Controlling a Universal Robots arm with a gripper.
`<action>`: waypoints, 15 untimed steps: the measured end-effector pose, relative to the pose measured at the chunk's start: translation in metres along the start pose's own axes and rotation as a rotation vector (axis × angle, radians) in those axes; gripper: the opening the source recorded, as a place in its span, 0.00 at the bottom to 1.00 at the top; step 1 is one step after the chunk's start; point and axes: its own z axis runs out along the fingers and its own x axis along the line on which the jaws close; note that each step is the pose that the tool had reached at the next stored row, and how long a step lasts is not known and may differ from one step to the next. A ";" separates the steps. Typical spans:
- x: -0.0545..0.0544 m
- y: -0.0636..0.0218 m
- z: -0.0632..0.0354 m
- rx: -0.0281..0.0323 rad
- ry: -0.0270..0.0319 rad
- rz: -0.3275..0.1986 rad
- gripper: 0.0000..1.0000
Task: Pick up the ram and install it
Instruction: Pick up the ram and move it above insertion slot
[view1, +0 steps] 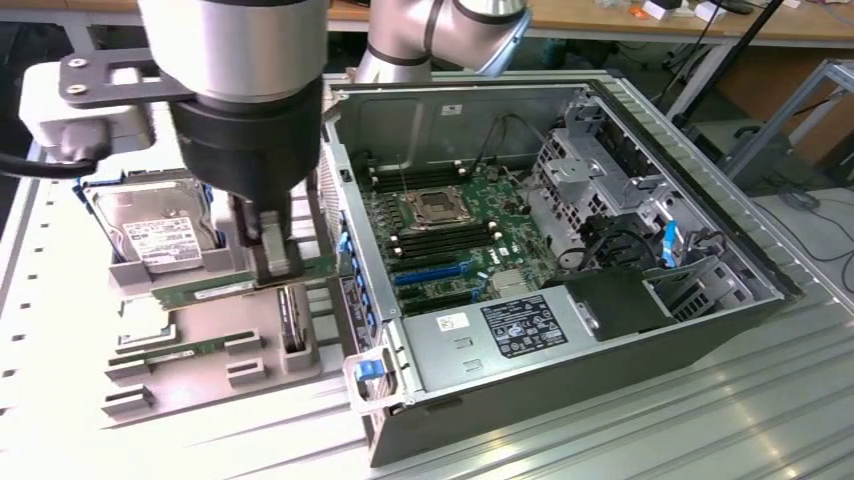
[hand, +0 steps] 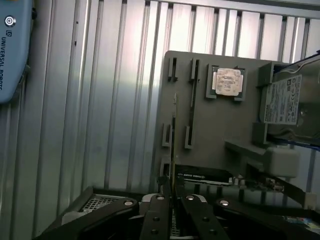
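While the big open dark metal computer case (view1: 441, 350) lies on the ribbed metal counter (view1: 601, 440) at the exterior view's right, the grey plastic parts tray (view1: 214, 325) beside it holds a silver hard drive (view1: 154, 235) and a square silver processor chip (hand: 228, 81). Over the tray, the black pincer (view1: 271, 268) is clamped on the long thin green ram stick (view1: 200, 291). The stick is lifted clear of its slot.

The arm (view1: 234, 60) stands vertical, with the wrist pointing straight down. The gripper (view1: 271, 265) sits at its lower end. Its two fingers (hand: 155, 217) are drawn close together, clamped on the thin ram (view1: 200, 290).
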 end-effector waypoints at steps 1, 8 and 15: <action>0.000 -0.0050 -0.0008 0.0000 0.0000 0.000 0.14; 0.000 -0.0559 -0.0107 -0.0006 -0.0001 0.000 0.14; -0.009 -0.1094 -0.0159 -0.0011 -0.0001 0.000 0.14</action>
